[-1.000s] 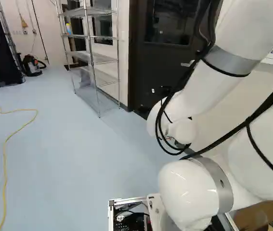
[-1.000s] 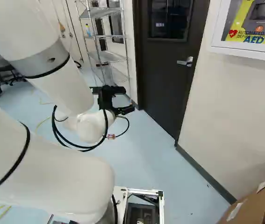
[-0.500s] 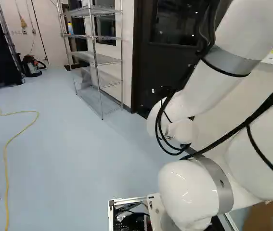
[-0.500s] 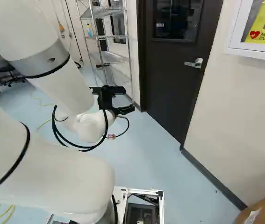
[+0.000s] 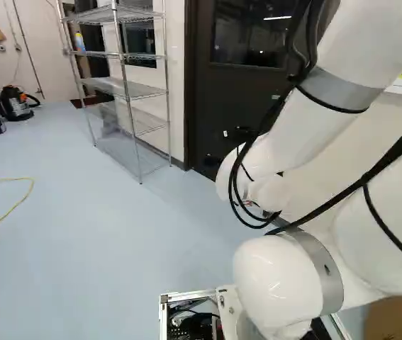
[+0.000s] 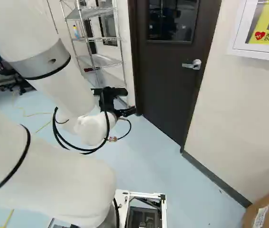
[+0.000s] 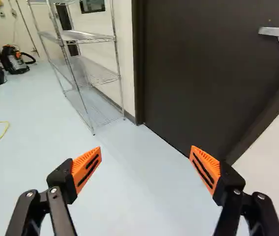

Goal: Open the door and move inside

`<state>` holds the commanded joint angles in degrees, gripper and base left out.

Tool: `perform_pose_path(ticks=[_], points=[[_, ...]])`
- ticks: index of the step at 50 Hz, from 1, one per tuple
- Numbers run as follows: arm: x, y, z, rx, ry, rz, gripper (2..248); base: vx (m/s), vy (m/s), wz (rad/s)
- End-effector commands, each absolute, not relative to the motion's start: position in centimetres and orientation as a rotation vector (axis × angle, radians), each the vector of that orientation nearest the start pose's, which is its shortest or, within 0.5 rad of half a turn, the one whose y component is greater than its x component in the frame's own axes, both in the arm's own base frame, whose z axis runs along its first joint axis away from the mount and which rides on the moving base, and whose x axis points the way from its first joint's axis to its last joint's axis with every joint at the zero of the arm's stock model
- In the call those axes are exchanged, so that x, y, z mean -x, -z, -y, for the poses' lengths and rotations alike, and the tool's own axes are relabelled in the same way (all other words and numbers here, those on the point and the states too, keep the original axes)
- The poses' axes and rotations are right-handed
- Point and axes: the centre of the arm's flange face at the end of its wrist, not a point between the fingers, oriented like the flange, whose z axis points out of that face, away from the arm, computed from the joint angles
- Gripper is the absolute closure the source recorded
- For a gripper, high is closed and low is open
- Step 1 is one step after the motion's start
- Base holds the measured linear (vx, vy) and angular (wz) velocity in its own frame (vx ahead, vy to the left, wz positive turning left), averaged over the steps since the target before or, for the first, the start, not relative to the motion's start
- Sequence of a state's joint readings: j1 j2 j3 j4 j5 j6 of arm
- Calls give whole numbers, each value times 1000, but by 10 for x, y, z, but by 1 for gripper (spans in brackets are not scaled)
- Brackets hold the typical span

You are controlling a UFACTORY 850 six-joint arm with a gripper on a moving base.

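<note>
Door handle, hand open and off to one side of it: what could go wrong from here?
Missed grab: the open hand points low past the door, with the lever handle above and beyond one finger, so a straight advance would likely meet the door or floor.
Side clip: the wire shelf stands close by the frame; swinging the arm wide that way might catch it.
Base snag: a turn toward the cardboard box could bump it.

Looks matt on the door (image 6: pixel 172 85), shiny metal on its handle (image 6: pixel 189 65), metal wire on the rack (image 5: pixel 124 88) beside it, smooth and glossy on the arm (image 5: pixel 275 283) before it.
</note>
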<state>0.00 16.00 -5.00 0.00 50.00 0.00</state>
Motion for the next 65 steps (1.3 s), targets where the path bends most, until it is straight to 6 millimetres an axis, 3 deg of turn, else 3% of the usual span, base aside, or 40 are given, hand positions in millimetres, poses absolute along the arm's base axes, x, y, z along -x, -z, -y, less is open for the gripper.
perform_pose_path(ticks=[65], points=[[-270,-366,0,2558,1824,0,3,153,82,-322]])
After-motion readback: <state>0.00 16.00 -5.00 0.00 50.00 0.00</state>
